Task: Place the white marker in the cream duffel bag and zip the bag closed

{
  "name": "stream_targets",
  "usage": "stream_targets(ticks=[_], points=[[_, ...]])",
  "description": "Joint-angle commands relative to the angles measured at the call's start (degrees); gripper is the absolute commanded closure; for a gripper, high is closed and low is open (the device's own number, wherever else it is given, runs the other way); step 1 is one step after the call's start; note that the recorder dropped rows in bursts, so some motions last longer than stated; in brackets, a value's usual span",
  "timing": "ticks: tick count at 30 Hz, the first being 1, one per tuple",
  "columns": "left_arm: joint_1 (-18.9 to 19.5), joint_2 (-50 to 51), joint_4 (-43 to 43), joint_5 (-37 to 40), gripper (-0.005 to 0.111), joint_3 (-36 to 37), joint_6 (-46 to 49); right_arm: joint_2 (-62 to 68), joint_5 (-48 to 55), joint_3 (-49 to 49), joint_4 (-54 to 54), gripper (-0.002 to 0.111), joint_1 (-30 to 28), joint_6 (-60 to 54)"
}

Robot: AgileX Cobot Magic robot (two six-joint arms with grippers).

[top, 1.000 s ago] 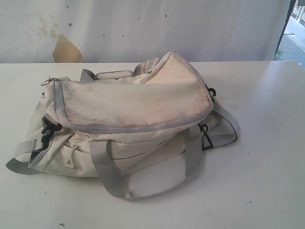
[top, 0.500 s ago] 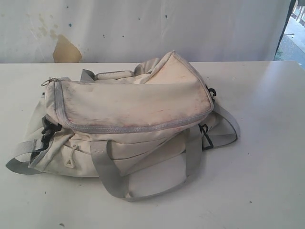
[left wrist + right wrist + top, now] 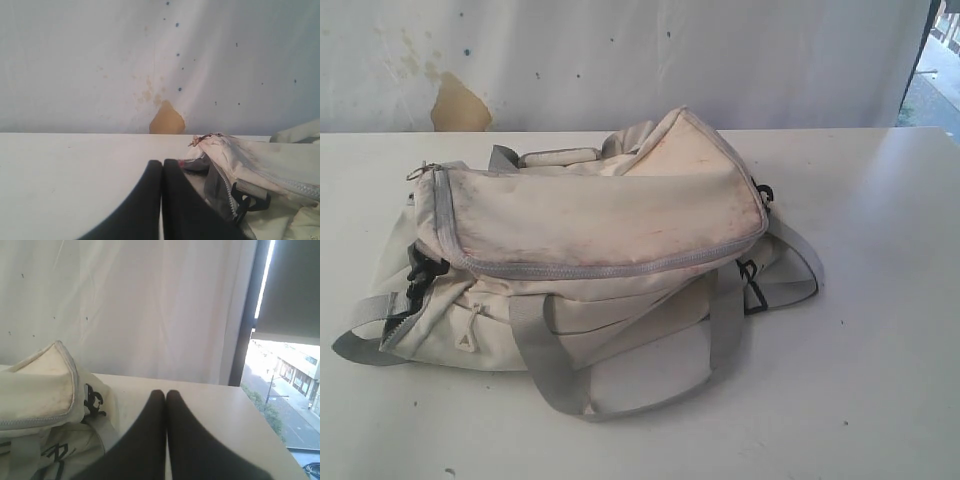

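Stained duffel lying on the desk, both claws pressed together beside its ends.

The large soft cream-white fabric duffel bag (image 3: 590,250) rests near the middle of the white desk (image 3: 880,330). Its top flap is down, and the grey zipper trim (image 3: 580,270) along the flap's front edge looks drawn shut. A grey webbing handle loop (image 3: 545,365) spills onto the desk in front, and a black buckle (image 3: 420,275) shows at the bag's left end in the exterior view. The left claw (image 3: 162,167) hangs over bare desk just beside that end, black fingers touching and pinching nothing. The right claw (image 3: 166,396) is likewise pressed together and empty, near the opposite end.
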Motion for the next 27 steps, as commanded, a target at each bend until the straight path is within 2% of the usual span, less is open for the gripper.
stream_targets(ticks=[1, 7, 27], points=[[-0.05, -0.19, -0.5, -1.85, 0.107, 0.31, -0.52, -0.24, 3.4, 0.4, -0.25, 0.108, 0.24, 0.21], [-0.05, -0.19, -0.5, -1.7, 0.107, 0.31, -0.52, -0.24, 7.35, 0.4, -0.25, 0.108, 0.24, 0.21], [-0.05, -0.19, -0.5, -1.53, 0.107, 0.31, -0.52, -0.24, 7.48, 0.4, -0.25, 0.108, 0.24, 0.46]])
